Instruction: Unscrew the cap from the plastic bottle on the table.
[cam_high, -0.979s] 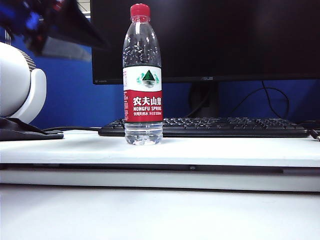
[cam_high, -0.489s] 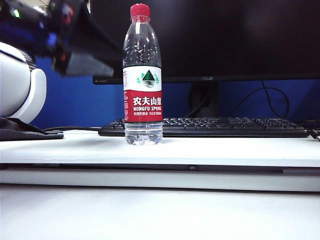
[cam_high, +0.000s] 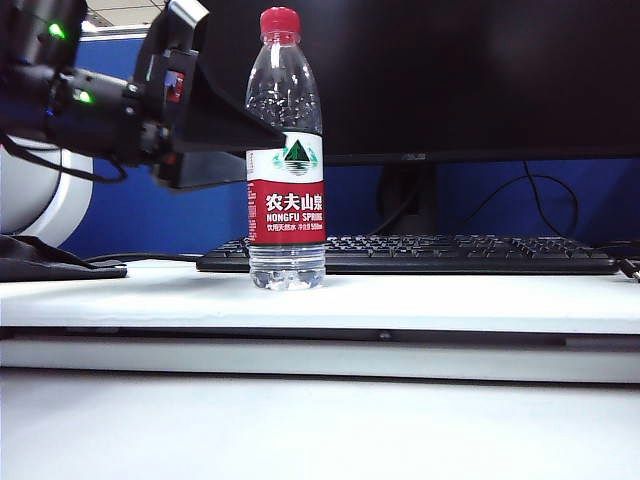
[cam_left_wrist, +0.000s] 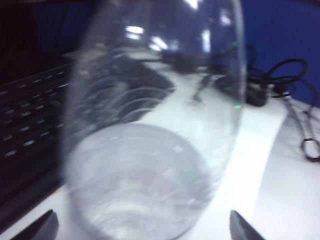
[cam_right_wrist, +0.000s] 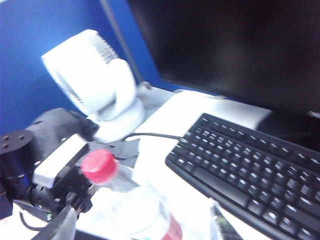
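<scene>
At the left end of the broad white worktop (cam_high: 450, 300) stands a rounded white desk fan (cam_high: 35, 195), with a dark cloth (cam_high: 40, 262) lying at its foot. Above them the left gripper (cam_high: 215, 125) reaches in from the left, level with the upper part of the bottle. Its dark fingers (cam_high: 225, 118) are spread wide, and the tip of the nearer one reaches past the bottle's left outline, in front of the bottle at the label's top edge; whether it actually touches cannot be told. In the left wrist view the gripper (cam_left_wrist: 142, 227) shows one fingertip on each side of the clear bottle body (cam_left_wrist: 150, 150), which fills the picture between them without being pinched.

The tall clear plastic water bottle with a red-and-white label (cam_high: 286, 160) stands upright on the worktop, left of its middle and just in front of the left end of the flat black keyboard (cam_high: 420, 253). The small round red ribbed screw cap (cam_high: 280, 21) sits on its neck.

The right gripper is outside the exterior view. In the right wrist view it (cam_right_wrist: 137, 222) hangs over the bottle from above, its two fingers (cam_right_wrist: 62, 225) standing wide apart on either side of the bottle's shoulder (cam_right_wrist: 135, 210), with the cap (cam_right_wrist: 99, 167) ahead of them and nothing held.

Behind the keyboard, towards the worktop's back edge, a large black monitor (cam_high: 450, 80) rises on its stand, and a black cable (cam_high: 545, 200) loops down at the right.
</scene>
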